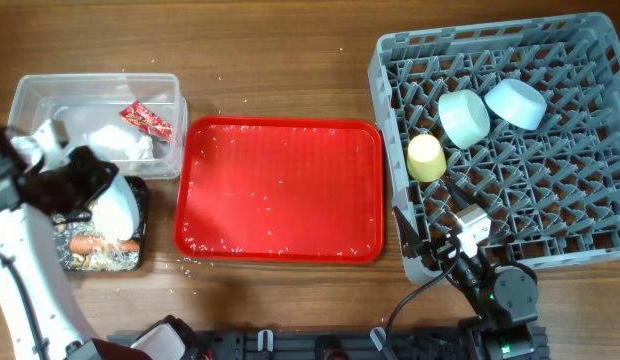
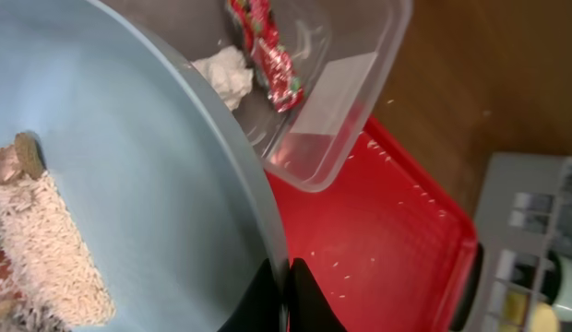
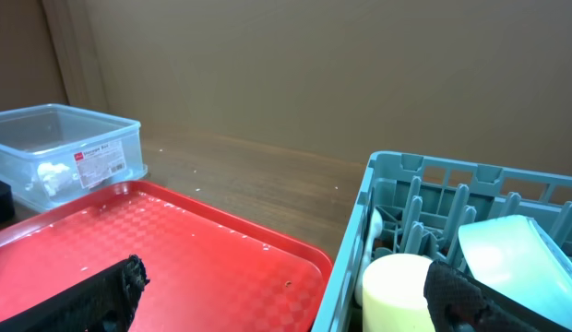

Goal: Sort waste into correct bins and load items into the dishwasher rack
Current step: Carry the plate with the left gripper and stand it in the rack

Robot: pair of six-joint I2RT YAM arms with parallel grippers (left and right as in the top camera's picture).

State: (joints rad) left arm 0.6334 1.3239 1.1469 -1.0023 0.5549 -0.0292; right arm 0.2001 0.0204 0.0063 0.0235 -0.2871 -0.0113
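Okay, my left gripper (image 2: pixel 285 291) is clamped on the tilted plate (image 2: pixel 129 157) above the black tray (image 1: pixel 143 225); any slip scatters rice (image 2: pixel 55 244). My right gripper (image 3: pixel 286 295) sits apart.

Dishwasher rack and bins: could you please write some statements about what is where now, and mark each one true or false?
1. The red-and-white wrapper lies in the clear tub. True.
2. The yellow cup stands on the red tray. False: it is in the dishwasher rack.
3. Two bowls are in the rack. True.
4. The carrot lies in the clear tub. False: it is in the black tray.
5. The left gripper holds the pale blue plate. True.
6. The right gripper holds a spoon. False: it is open and holds nothing.
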